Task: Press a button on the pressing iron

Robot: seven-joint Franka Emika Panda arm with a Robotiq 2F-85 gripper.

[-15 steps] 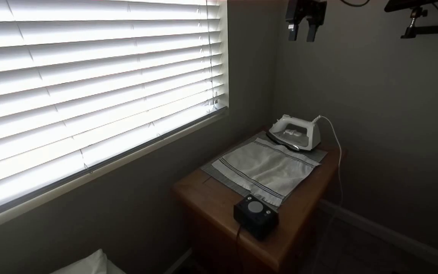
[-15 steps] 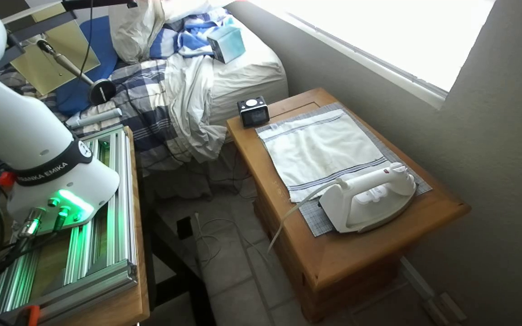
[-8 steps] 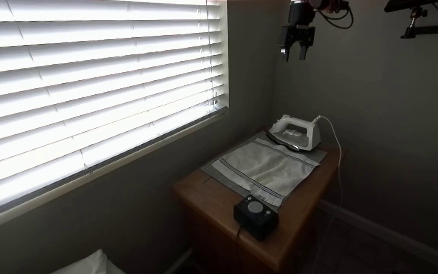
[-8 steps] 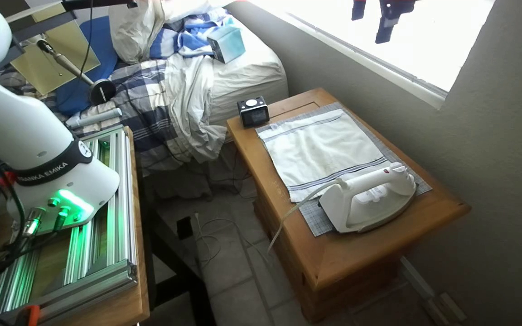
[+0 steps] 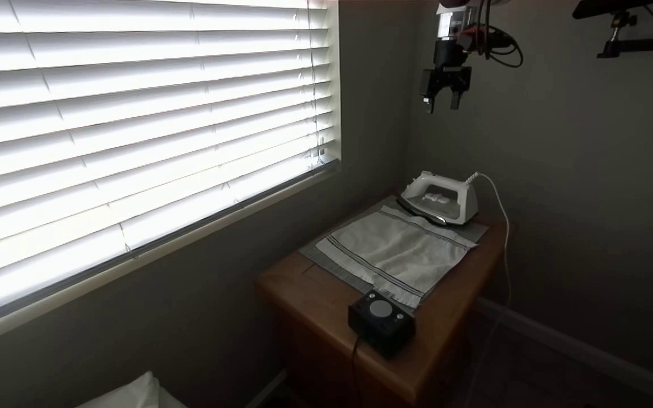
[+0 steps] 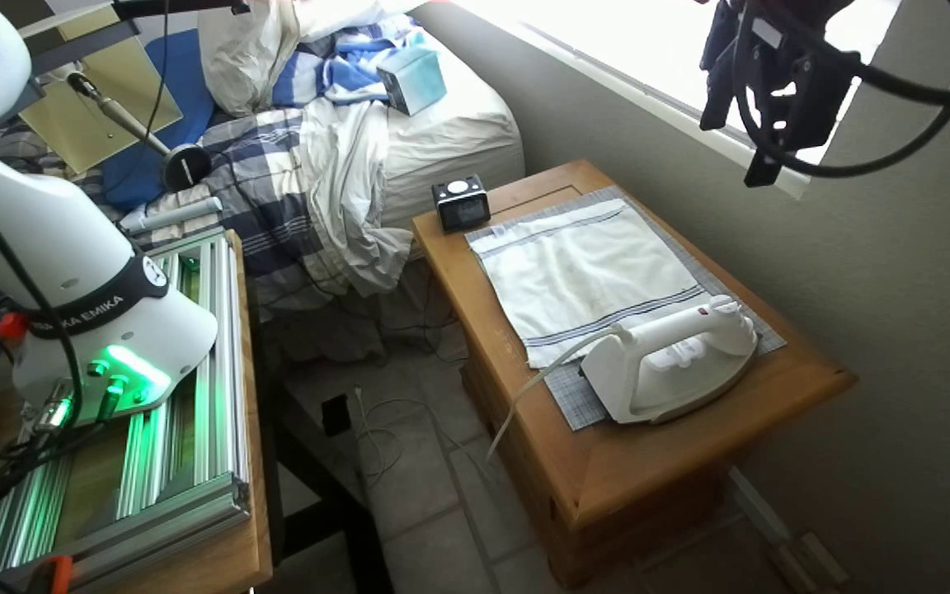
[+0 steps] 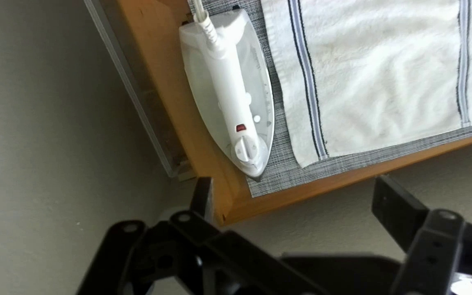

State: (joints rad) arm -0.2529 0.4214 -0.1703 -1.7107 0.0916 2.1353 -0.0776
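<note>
Gripper (image 5: 442, 106) hangs in midair, fingers (image 7: 398, 209) spread apart; I see nothing held between them. Pressing iron (image 7: 228, 94) is below the gripper, well apart from it, no contact. Iron rests on its sole on the wooden counter (image 6: 673, 458), partly over a grey mat (image 7: 277, 176), pointed nose (image 7: 252, 169) nearest the gripper in the wrist view, pale cord (image 6: 516, 403) leaving at the far end. Striped white cloth (image 6: 590, 268) lies just beside the iron, also lower than the gripper. Black gadget (image 5: 383, 323) is farther from the gripper, beyond the cloth; not the target.

Step in hand, I'd say: approach, pressing not yet begun. Which button is meant, can't tell. Candidates: red piece (image 7: 241, 128) on top of the handle (image 6: 665, 330) (maybe just a light), round dial (image 7: 246, 148) by the nose, small white nub (image 7: 257, 119) lower, beside the handle.

Next move, my read: in the wrist view the iron sits toward one finger's side, not centred between the two, so the gripper wants shifting over the handle, then lowering. Bringing the fingers together first should give one blunt tip to push with; if spread, they could straddle the handle and miss. After that, a short straight push down on the chosen control. Keep it light: nose is near a corner of the counter, and the iron might skid or rock under a slanted push.
</note>
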